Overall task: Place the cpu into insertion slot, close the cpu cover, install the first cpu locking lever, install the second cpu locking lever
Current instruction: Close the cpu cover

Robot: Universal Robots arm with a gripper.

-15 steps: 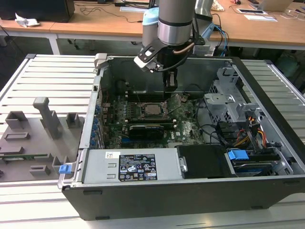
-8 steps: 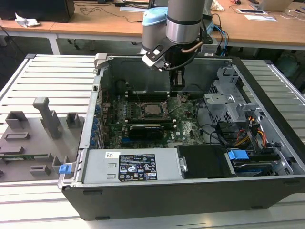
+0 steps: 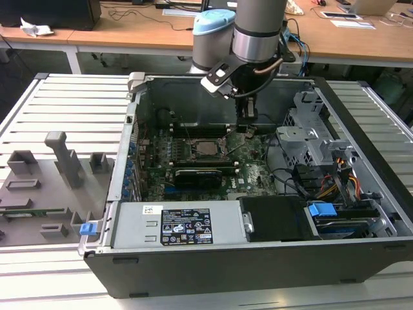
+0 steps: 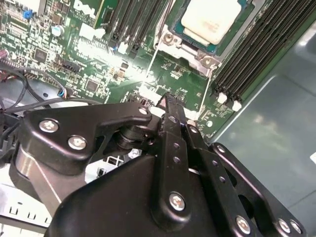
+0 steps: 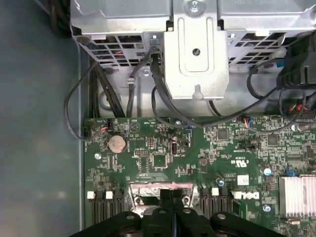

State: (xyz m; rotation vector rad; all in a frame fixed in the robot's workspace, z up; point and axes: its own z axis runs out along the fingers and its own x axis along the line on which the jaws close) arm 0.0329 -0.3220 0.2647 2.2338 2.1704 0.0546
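The gripper (image 3: 247,126) hangs low inside the open PC case (image 3: 226,271), over the motherboard (image 5: 163,153), just to the exterior view's right of the cpu (image 3: 206,147). In both wrist views its two black fingers (image 5: 165,202) are pressed together at the tips. I cannot tell if something thin is caught between them.

In the second wrist view the cpu (image 4: 210,19) sits flat in the insertion slot (image 4: 208,61), pale face up. The silvery cpu cover (image 4: 192,49) seems to lie down around its edge. Two thin metal levers (image 4: 150,69) run from the socket corners toward the gripper (image 4: 169,101), and the fingertips are very near their ends. Whether they touch is not clear.

Long black memory slots (image 4: 247,54) stand on both sides of the socket. A black expansion card (image 3: 203,174) lies on the near side of the cpu, and the power supply (image 3: 174,223) is nearer again. The case rests on a slatted surface (image 3: 77,97).
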